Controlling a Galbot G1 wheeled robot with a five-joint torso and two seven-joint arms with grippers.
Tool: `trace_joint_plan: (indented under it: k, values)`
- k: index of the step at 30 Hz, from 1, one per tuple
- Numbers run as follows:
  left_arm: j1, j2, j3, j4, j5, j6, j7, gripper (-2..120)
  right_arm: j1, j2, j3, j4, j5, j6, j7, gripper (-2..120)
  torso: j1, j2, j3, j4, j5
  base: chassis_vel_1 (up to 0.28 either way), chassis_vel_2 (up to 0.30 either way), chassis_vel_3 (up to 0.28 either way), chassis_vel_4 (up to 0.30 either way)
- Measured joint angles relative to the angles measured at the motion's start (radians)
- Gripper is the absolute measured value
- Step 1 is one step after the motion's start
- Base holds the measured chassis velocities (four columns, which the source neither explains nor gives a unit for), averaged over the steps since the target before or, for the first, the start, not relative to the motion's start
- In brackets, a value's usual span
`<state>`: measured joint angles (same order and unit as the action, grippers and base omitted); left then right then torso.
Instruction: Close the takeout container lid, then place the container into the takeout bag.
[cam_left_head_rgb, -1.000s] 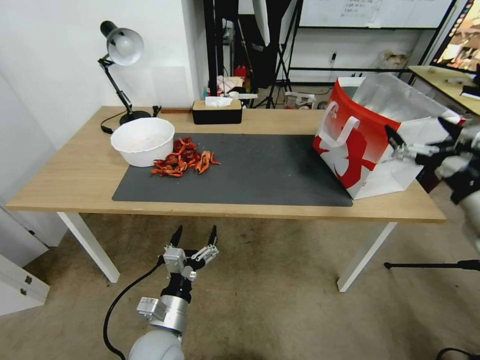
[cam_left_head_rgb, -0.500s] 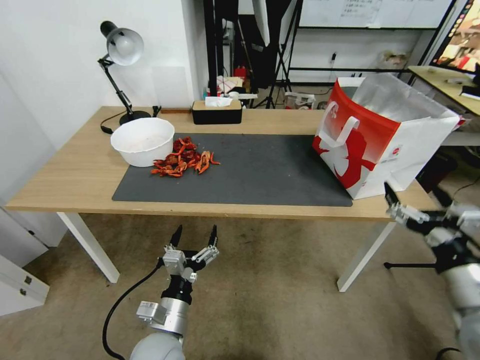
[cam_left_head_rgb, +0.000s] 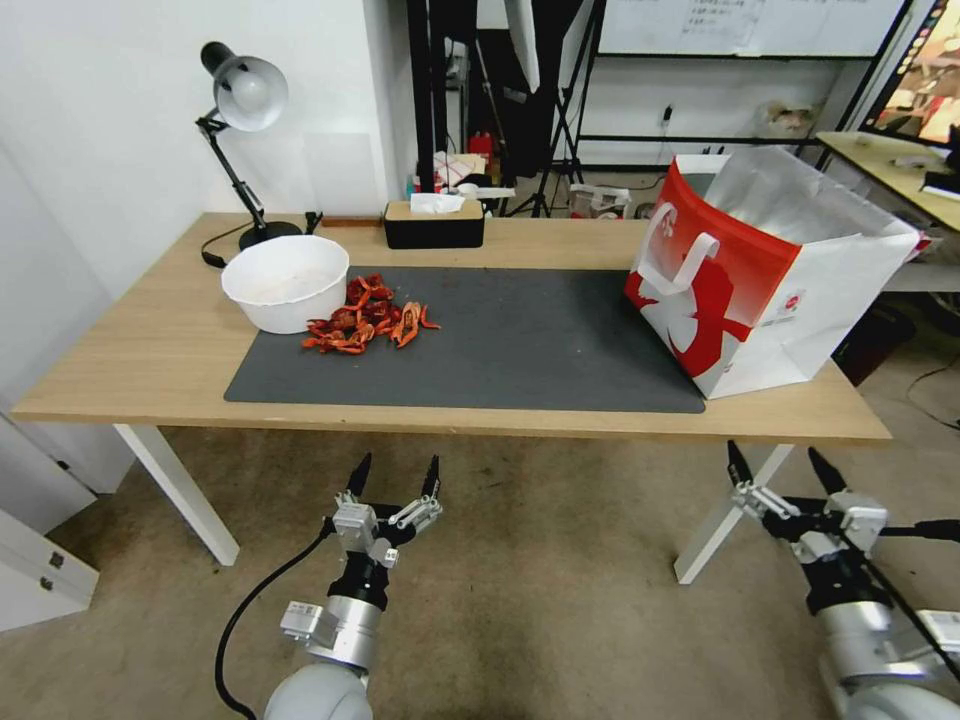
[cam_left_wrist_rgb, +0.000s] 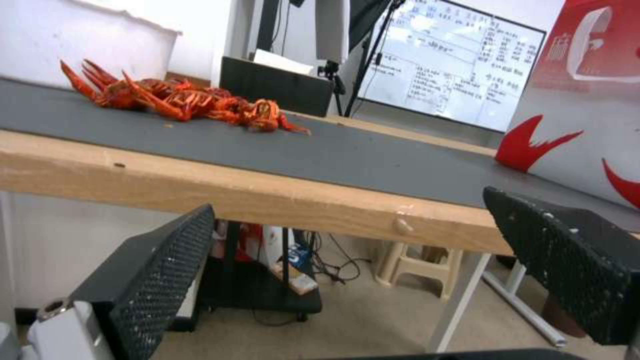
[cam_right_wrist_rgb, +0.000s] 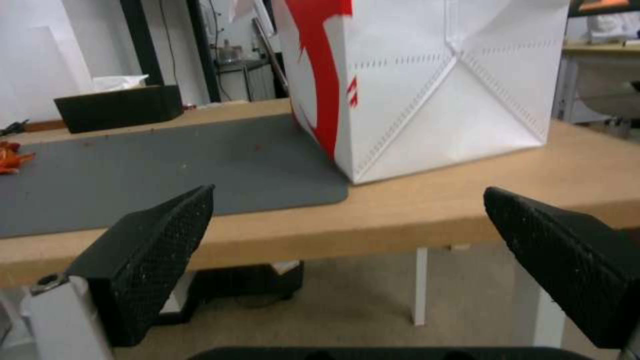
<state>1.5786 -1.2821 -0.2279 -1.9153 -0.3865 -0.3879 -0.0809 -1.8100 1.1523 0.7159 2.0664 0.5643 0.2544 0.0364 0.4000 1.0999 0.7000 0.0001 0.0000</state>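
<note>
right gripper (cam_left_head_rgb: 780, 468) lowered, bag fold (cam_right_wrist_rgb: 453, 60) close-up

Legible text on the bag

mat centre: bare dark mat (cam_left_head_rgb: 520, 340) between crayfish pile (cam_left_head_rgb: 368, 318) and takeout bag (cam_left_head_rgb: 765, 265), open to passage | left side: blocked by white bowl (cam_left_head_rgb: 285, 282) and pile | rear edge: tissue box (cam_left_head_rgb: 434, 222), desk lamp (cam_left_head_rgb: 240, 130) | right end: occupied by bag, mouth open upward | table front edge (cam_left_head_rgb: 450, 420): unobstructed above the left gripper (cam_left_head_rgb: 396, 478) and right gripper (cam_left_head_rgb: 778, 470), both held below it with fingers spread
</note>
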Motion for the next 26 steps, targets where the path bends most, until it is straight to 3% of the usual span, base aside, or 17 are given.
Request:
trace_joint_plan:
  k: [26]
  values:
    - [-0.014, -0.005, -0.002, 0.012, 0.002, -0.01, -0.002, 100, 0.018, 0.002, -0.025, -0.029, 0.005, -0.001, -0.006, 100, 0.0, 0.0, 0.0, 0.0, 0.0, 0.0, 0.0, 0.0, 0.0]
